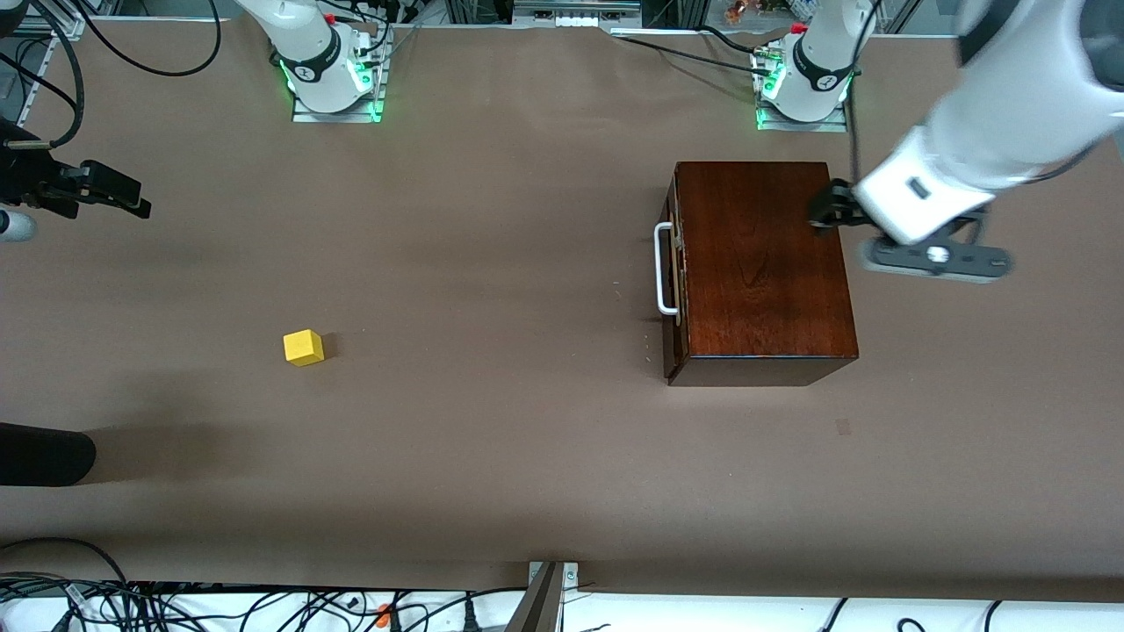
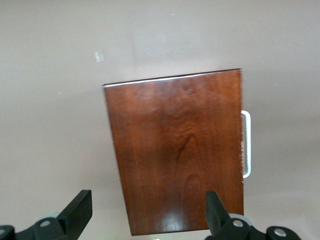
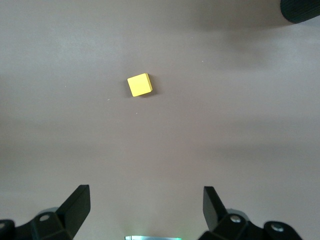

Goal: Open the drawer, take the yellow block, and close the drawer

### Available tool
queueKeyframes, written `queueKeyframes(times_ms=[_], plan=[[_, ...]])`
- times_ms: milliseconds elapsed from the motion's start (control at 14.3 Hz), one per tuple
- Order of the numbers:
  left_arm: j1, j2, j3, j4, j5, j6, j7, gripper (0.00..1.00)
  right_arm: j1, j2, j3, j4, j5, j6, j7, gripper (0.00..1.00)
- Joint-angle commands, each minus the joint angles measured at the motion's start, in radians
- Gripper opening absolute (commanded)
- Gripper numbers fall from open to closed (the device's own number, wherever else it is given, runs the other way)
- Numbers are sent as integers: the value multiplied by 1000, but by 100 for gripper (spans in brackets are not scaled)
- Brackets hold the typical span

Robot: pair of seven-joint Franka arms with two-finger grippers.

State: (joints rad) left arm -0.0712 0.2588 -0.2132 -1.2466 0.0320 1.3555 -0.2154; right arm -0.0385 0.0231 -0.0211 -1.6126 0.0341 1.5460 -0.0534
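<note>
- Left pincer (image 2: pixel 145 220), fingers apart, hangs over glossy mahogany box (image 1: pixel 766 263); its reddish-brown, white-handled drawer (image 1: pixel 674 272) is shut.
- Right pincer (image 3: pixel 146 210), apart, over bare brown bench (image 1: pixel 492 351); small yellow cube (image 1: pixel 304 348) sits loose.

1. Drawer (image 1: pixel 674 268): shut in a glossy dark-wood box, its white bar handle (image 1: pixel 664 268) facing 9 o'clock in the front view.
2. Yellow block (image 1: pixel 304 347): small cube on the bare table, well apart at the drawer's 8 o'clock.
</note>
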Motion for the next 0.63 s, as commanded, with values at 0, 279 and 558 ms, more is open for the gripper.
queueKeyframes(times_ms=[0,279,558], plan=[[2,-95,96,-126,-56,22,51,100,-17,-8,16,8,-10,-17,9,100],[2,-188,187,-287,-63,135,166,100,-17,-9,16,7,-11,-17,9,100],[4,-228,201,-353,-64,185,168,100,-17,-8,15,8,-11,-15,9,100]])
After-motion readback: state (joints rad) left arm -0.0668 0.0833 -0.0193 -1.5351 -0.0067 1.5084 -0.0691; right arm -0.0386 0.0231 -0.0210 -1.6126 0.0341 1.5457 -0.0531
